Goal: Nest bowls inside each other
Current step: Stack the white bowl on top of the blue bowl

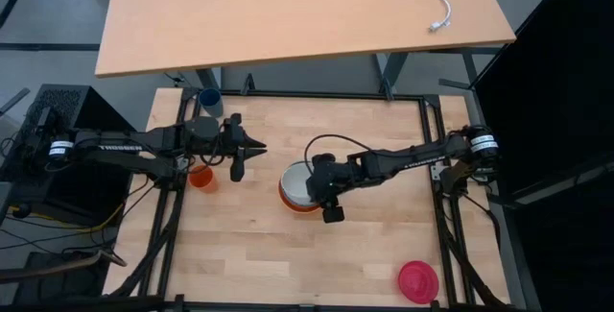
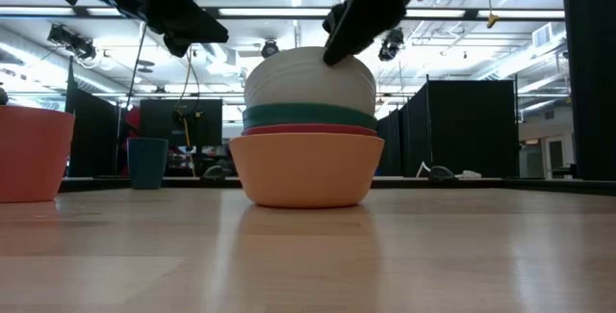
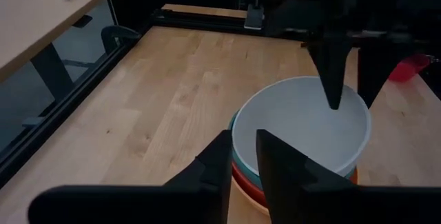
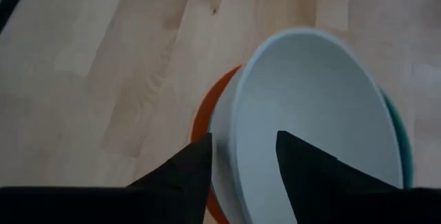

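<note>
A stack of bowls stands mid-table: a yellow-orange bowl (image 2: 306, 170) at the bottom, then a red-orange bowl (image 2: 308, 131), a teal bowl (image 2: 308, 116) and a white bowl (image 2: 308, 80) on top. My right gripper (image 4: 244, 136) is open astride the white bowl's rim on the stack's right side. My left gripper (image 1: 251, 154) hovers left of the stack, above the table, with a narrow gap between its fingers and nothing in it. A magenta-pink bowl (image 1: 418, 280) sits alone on the table at the near right corner. My right gripper stands over the white bowl's rim (image 4: 231, 138), one finger (image 3: 334, 79) inside the bowl and one outside it. The fingers slant down from the table's right. Whether either finger touches the rim, I cannot tell. The bowl rests in the teal bowl.
A small orange cup (image 1: 201, 176) stands under my left arm and a dark blue cup (image 1: 210, 102) at the far left corner. A black frame rail (image 1: 427, 158) borders the table. Bare wood lies in front of the stack.
</note>
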Controlling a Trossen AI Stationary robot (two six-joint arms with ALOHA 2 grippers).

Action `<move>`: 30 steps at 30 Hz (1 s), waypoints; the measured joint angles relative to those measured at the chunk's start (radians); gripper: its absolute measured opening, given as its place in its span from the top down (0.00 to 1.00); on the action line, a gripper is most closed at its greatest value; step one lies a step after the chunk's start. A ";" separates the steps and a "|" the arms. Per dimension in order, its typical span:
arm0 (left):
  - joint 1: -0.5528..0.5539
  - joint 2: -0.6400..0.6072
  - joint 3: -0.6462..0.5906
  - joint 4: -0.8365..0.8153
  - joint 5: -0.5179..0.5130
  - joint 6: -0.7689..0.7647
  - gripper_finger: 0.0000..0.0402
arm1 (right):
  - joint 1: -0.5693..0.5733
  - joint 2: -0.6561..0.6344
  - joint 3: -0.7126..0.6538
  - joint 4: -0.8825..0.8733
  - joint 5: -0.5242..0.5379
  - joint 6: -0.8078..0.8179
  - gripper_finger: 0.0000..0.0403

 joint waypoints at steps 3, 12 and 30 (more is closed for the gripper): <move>0.000 0.000 0.000 0.000 0.001 0.000 0.86 | 0.000 0.000 0.024 -0.012 -0.001 0.000 0.64; 0.000 0.000 0.000 -0.009 0.002 0.001 0.88 | 0.001 -0.001 0.026 -0.065 -0.032 0.017 0.82; 0.000 0.000 0.000 -0.031 0.002 0.004 0.88 | 0.006 -0.001 0.025 -0.074 -0.023 0.026 1.00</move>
